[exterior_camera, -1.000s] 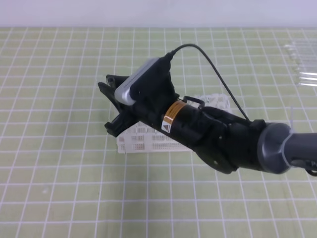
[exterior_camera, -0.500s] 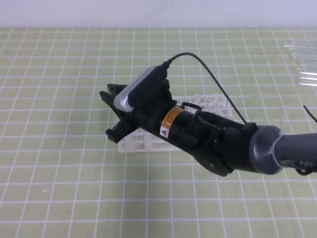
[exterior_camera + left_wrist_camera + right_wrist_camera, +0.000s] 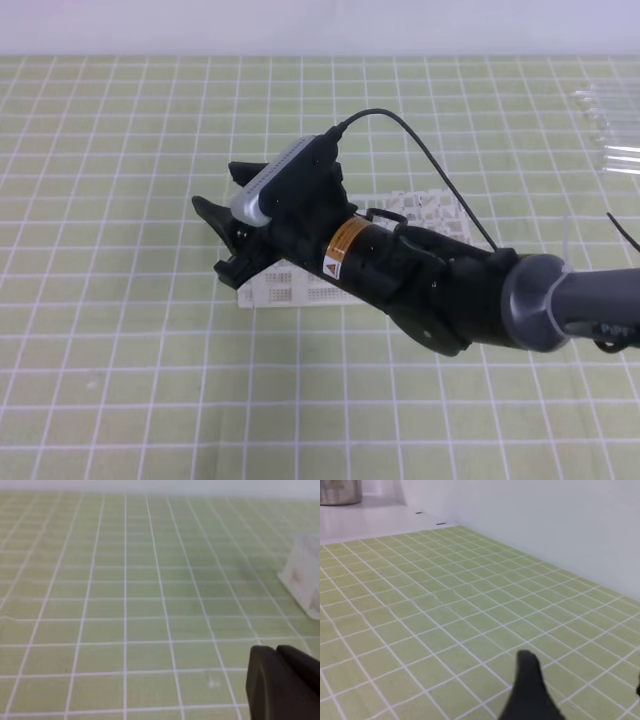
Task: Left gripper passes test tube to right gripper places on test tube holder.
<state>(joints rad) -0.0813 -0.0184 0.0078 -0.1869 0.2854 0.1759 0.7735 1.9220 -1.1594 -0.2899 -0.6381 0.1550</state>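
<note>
Test tube holder (image 3: 300, 285) lies mostly hidden beneath the right gripper (image 3: 222, 215), whose fingers are spread apart.

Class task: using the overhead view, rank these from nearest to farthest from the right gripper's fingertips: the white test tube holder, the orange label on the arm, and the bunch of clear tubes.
1. Test tube holder: directly under and behind the right gripper, mid-table.
2. Orange label: back along the arm, to the right.
3. Bunch of clear tubes: far right top corner.
</note>
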